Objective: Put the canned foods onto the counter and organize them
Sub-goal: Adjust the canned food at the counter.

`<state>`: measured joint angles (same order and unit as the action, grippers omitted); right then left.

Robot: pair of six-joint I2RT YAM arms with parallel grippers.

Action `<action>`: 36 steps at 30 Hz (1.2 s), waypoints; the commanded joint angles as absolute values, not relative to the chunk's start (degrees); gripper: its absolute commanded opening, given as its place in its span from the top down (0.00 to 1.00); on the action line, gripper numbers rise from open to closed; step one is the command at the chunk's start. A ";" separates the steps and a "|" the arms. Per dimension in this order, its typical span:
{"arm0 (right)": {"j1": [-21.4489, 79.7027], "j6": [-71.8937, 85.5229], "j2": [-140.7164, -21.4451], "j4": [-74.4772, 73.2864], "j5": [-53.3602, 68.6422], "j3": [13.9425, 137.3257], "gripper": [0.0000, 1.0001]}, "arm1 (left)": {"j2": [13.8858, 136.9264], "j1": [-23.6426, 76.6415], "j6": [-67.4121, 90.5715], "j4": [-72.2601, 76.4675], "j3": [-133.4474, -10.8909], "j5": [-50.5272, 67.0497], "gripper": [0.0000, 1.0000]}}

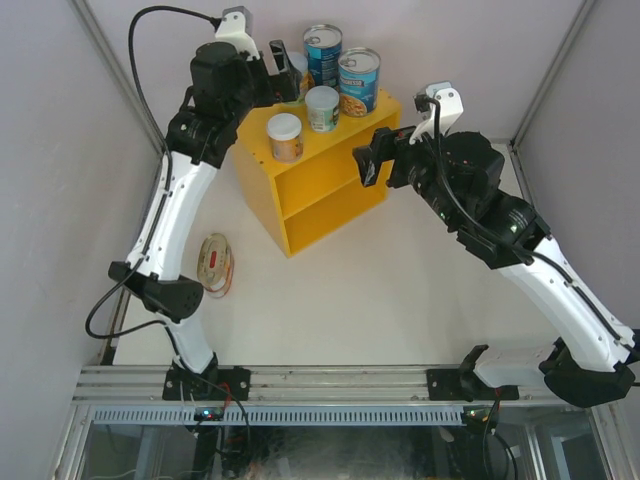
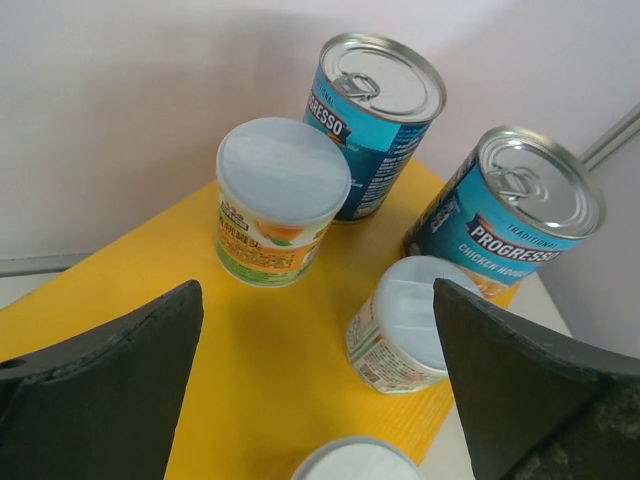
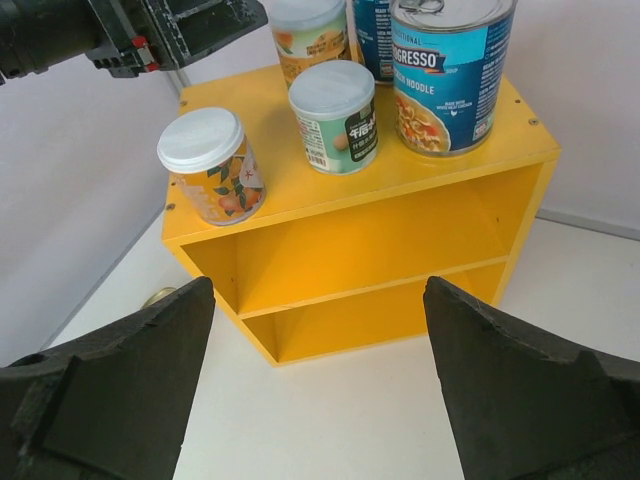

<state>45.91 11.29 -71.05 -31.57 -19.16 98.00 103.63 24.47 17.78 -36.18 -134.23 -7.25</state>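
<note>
- Nearest you, a flat oval tin [image 1: 215,262] is lying on the white worktop [image 1: 400,300] beside the left arm, well apart from both sets of jaws and not yet put away.
- Your right jaws are standing open and empty, hovering in front of the yellow shelf unit [image 3: 380,235] and touching nothing.
- On its top, the front small can [image 1: 285,137] and the middle small can [image 1: 322,108] are sitting upright.
- Your left jaws are hanging wide open and empty above the top. The back small can [image 2: 283,200] is sitting just ahead of them, apart.
- Farthest, two tall blue cans [image 1: 322,50] are standing near the rear edge.
- The top is getting crowded, so a careless sweep of the left jaws is likely to clip a can and knock a tall one off the back.
</note>
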 commanded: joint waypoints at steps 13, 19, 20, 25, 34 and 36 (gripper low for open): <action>46.56 10.39 -71.89 -28.92 -18.66 98.13 0.15 | 106.12 23.58 8.70 -21.39 -128.03 -10.14 0.00; 47.19 10.20 -71.72 -28.33 -19.51 96.96 0.15 | 108.53 23.28 9.88 -18.07 -127.26 -9.18 0.00; 47.20 10.20 -71.68 -28.19 -19.65 96.82 0.15 | 108.86 23.21 9.96 -17.69 -127.10 -9.12 0.00; 47.18 9.91 -71.77 -27.55 -19.81 96.33 0.15 | 109.54 23.27 10.13 -15.20 -125.96 -8.80 0.00; 47.28 10.11 -72.22 -27.07 -19.07 96.32 0.15 | 111.44 23.12 9.94 -14.34 -126.66 -9.75 0.00; 47.29 10.02 -72.37 -27.10 -19.07 96.33 0.15 | 112.12 23.05 10.18 -14.25 -127.26 -9.81 0.00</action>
<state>46.92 10.85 -72.27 -29.61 -19.03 96.27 111.04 23.59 10.39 -17.28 -126.54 -9.32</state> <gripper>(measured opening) 0.847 0.996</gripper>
